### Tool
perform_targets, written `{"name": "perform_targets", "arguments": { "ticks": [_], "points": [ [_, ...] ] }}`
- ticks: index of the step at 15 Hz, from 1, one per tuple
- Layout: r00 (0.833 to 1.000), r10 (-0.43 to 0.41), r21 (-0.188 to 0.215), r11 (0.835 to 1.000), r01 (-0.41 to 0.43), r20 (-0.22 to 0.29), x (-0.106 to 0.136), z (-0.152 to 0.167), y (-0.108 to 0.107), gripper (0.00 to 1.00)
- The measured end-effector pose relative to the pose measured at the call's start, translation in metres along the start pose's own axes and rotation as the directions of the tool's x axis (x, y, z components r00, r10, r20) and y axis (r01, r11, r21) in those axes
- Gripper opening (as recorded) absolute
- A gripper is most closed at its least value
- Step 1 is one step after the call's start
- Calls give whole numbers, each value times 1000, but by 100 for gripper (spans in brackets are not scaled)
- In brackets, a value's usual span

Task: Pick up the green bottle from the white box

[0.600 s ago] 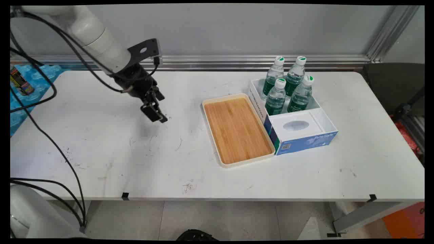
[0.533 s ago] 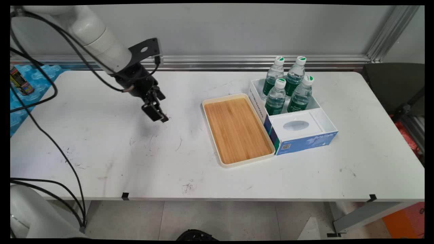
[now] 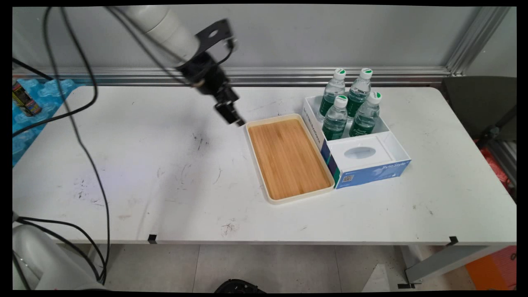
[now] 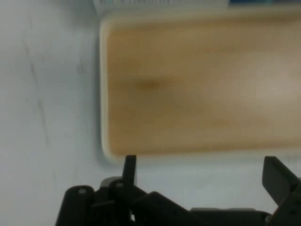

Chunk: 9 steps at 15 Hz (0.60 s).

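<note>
The white tabletop (image 3: 165,165) carries everything here, its surface scuffed with dark marks, and most of what stands on it is gathered toward the right half, nearer the far edge than the near one. The bamboo tray (image 3: 288,159), with its pale raised rim, lies flat and bare, long side running from the far edge toward the near edge; its rim would keep anything set inside from sliding off. Touching the tray's right side is a blue and white box (image 3: 373,171), open at the top, whose walls keep four water bottles (image 3: 335,119) upright and bunched together in its far part, while a white tissue pack (image 3: 361,153) fills its near part. The black hand (image 3: 231,115) hangs above the tabletop just beside the tray's far left corner, tilted down toward it, holding nothing and touching nothing; in the hand view its two fingers (image 4: 129,167) stand well apart, with the tray filling the upper right of the picture beyond them. At the tabletop's far left, off its edge, a small can (image 3: 24,101) sits on blue sheeting
</note>
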Motion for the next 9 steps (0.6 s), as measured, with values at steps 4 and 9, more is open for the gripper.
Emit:
{"name": "perform_targets", "arguments": {
  "ticks": [4, 9],
  "points": [
    [996, 17, -7, 1000, -18, -93, 46, 10, -3, 100],
    [983, 50, -3, 999, -52, -176, 88, 34, 7, 100]
  ]
}}
